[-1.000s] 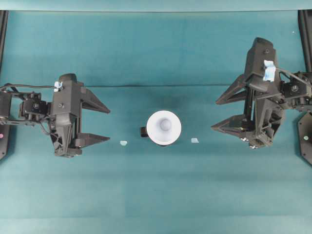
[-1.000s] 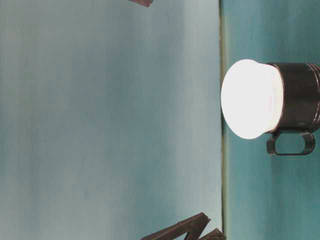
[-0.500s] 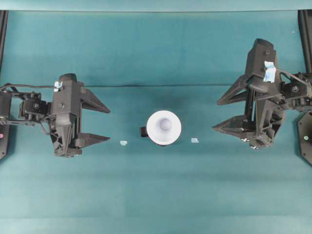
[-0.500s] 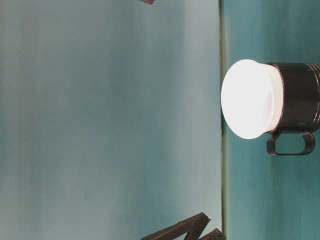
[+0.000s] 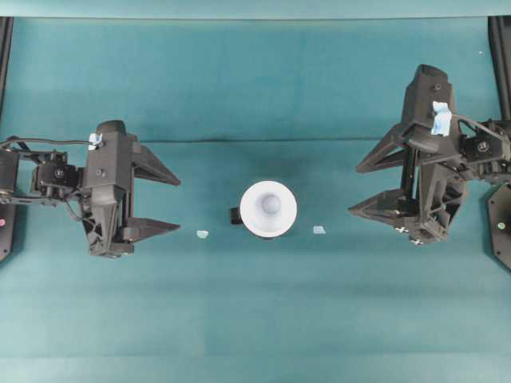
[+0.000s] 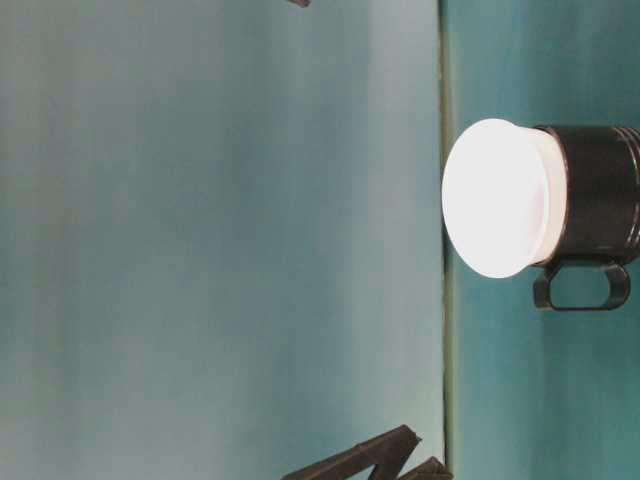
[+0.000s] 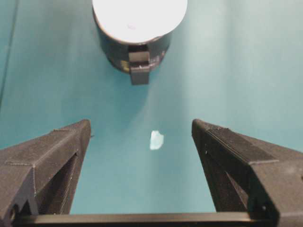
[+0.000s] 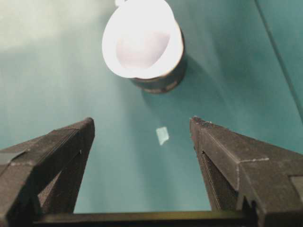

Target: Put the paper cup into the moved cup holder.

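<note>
The white paper cup (image 5: 268, 208) sits inside the black cup holder (image 5: 235, 215) at the table's middle; only the holder's handle stub shows from above. The table-level view shows the cup (image 6: 497, 198) seated in the holder (image 6: 600, 195). The left wrist view shows the cup (image 7: 139, 16) in the holder (image 7: 137, 49), and the right wrist view shows the cup (image 8: 142, 40) in the holder (image 8: 165, 78). My left gripper (image 5: 174, 204) is open and empty, well left of the cup. My right gripper (image 5: 353, 190) is open and empty, well right of it.
Two small pale tape scraps lie on the teal table, one left of the cup (image 5: 202, 234) and one right (image 5: 319, 230). A seam (image 5: 263, 141) runs across the table behind the cup.
The right gripper has shifted very slightly; the cup, the holder and the left arm have not moved.
</note>
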